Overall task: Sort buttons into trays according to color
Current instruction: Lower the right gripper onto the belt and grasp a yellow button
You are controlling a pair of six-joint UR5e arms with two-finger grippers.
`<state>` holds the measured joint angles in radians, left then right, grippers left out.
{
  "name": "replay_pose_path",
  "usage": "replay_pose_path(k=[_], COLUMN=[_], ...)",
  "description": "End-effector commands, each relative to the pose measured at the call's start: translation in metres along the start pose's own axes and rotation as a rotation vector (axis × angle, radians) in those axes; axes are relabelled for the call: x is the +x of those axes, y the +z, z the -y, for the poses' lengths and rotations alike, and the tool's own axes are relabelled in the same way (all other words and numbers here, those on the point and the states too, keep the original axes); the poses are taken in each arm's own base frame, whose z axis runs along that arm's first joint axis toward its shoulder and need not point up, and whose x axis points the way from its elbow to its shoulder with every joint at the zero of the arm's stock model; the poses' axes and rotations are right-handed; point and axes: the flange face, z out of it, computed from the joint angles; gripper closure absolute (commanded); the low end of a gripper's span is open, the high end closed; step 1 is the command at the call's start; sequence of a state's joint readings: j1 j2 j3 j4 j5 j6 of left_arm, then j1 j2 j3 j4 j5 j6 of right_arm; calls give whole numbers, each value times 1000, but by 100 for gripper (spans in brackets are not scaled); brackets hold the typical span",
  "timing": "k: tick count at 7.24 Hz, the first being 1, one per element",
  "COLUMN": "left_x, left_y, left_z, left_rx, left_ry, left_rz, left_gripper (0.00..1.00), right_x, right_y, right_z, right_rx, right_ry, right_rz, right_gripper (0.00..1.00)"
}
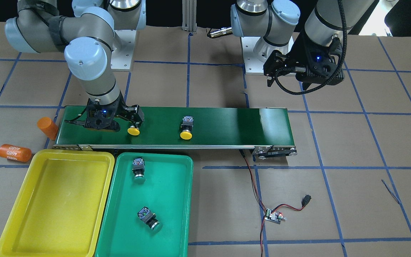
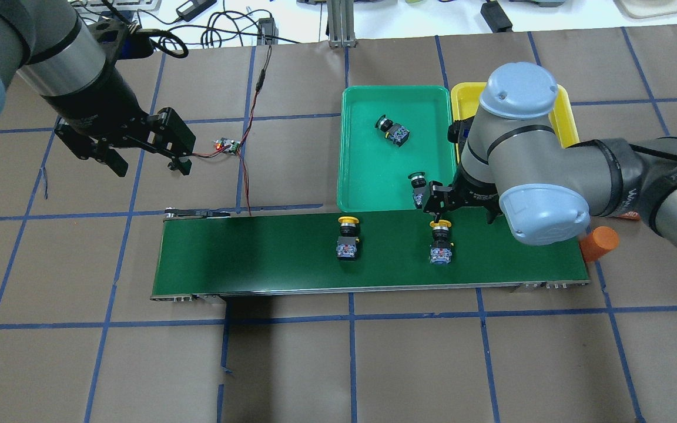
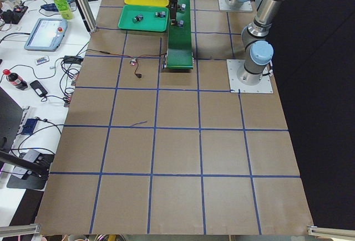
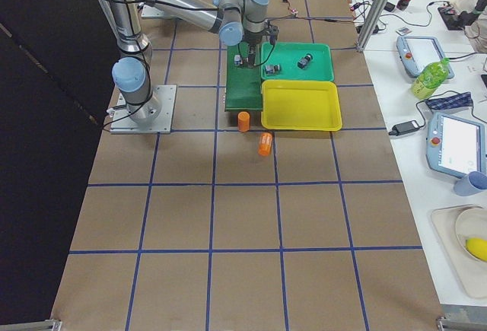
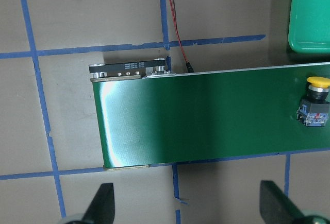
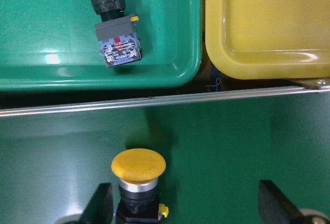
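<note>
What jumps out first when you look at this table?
The two big plastic trays side by side: the bright yellow tray is empty, while the teal-green tray holds two green-capped push-buttons. Next to them, two yellow-capped push-buttons lie on the long dark-green conveyor belt, and the right gripper hangs open over one.

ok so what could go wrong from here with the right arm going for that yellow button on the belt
1. In the right wrist view the yellow button lies near one finger of the open right gripper, not centred; closing may knock it aside or pinch only its round cap.
2. The green tray borders the yellow tray right beside the pick; an early release could put it in the wrong one.
</note>
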<state>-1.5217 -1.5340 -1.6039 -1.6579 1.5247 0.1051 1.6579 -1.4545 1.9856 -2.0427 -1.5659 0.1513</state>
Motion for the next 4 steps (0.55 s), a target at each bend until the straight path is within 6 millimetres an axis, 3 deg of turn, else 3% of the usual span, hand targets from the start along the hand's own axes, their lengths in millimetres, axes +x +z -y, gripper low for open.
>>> replay_pose_path(k=[1, 4], left_x=[0, 0], left_y=[0, 2], left_z=[0, 0], left_rx=[1, -2], left_ry=[-1, -1], left_rz=[-1, -2], left_gripper=[0, 0], right_x=[-9, -6], right_y=[9, 26], right_z=[-5, -15], right_rx=[-19, -27], right_ry=[-6, -17], right_rz=[-8, -17], right_gripper=[7, 45])
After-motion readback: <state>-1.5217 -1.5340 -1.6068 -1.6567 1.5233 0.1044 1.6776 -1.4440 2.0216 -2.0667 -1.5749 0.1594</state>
